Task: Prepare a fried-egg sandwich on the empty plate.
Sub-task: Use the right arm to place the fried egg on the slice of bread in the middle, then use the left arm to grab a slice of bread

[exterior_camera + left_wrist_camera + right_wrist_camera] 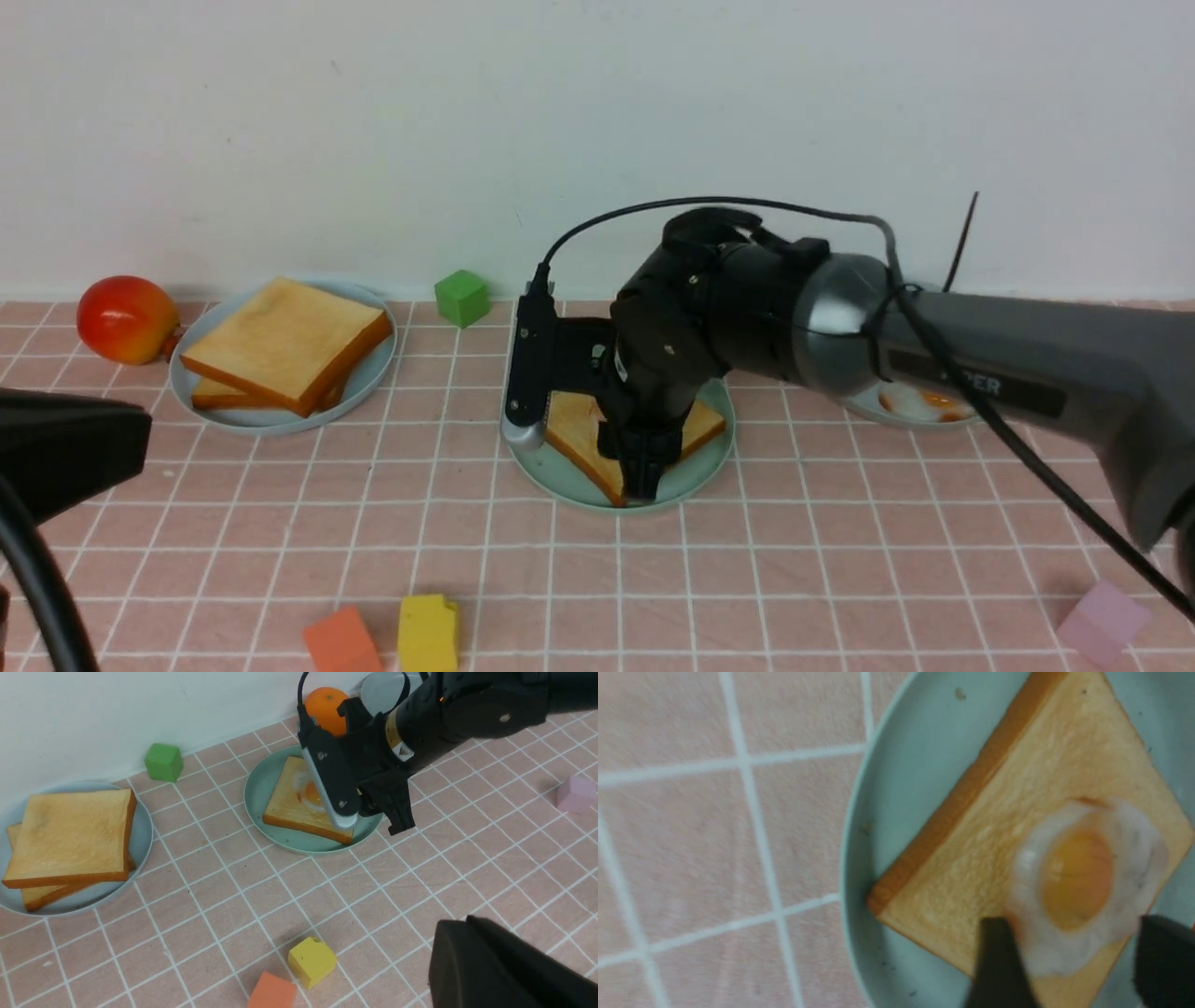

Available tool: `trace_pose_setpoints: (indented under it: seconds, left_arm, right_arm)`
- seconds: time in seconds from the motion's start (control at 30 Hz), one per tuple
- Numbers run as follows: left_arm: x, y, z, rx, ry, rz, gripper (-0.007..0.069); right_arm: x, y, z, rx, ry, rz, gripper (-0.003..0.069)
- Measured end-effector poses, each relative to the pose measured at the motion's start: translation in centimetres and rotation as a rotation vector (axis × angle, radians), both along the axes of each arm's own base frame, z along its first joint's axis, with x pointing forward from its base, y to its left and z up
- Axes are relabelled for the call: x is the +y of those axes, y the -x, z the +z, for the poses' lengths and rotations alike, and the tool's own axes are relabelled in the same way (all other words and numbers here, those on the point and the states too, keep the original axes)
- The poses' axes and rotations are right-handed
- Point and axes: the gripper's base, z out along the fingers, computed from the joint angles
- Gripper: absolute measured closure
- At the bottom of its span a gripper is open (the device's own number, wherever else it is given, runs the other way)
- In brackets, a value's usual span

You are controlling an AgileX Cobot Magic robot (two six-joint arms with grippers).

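Egg [1083, 882] lies flat on the bread slice [994, 835], directly under my right hand [1076, 933] and between its two fingers. The jaws stand wide on both sides of the white. I judge that the egg rests on the bread and is not carried, though I cannot tell if a pad touches its edge. The slice is on the mint-green plate [906, 812], turned so that one corner points back toward my own side, and the egg sits off the middle, close to one edge. The bread is golden with a darker crust; the egg has a cloudy white and an orange yolk. The sandwich is half made, I think: the covering slice is missing. The next move turns on this: the spare toast [280, 336] is stacked on the pale blue plate [373, 369], well apart from my right hand on its left side, and much nearer to my left hand [70, 448], which is closed with nothing visible in it. A slice is square, so no long axis matters, only that its corners match the lower slice. My right hand should first rise clear of the plate.
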Motion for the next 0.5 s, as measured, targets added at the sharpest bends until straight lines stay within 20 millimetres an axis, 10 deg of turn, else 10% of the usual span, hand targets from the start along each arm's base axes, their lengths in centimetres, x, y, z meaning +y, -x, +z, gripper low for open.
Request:
trace_pose_setpoints:
  seconds: [0.23, 0.5]
  left_arm:
    - [0.0, 0.0, 0.0, 0.003, -0.002, 0.000, 0.0606]
    - [-1.2, -1.6, -1.1, 0.120, -0.003, 0.038, 0.0613]
  right_arm:
    - [-0.9, 4.7, 9.0, 0.023, -0.162, -0.188, 0.0116]
    - [-9.0, 12.3, 19.4, 0.079, -0.354, -0.595, 0.0405]
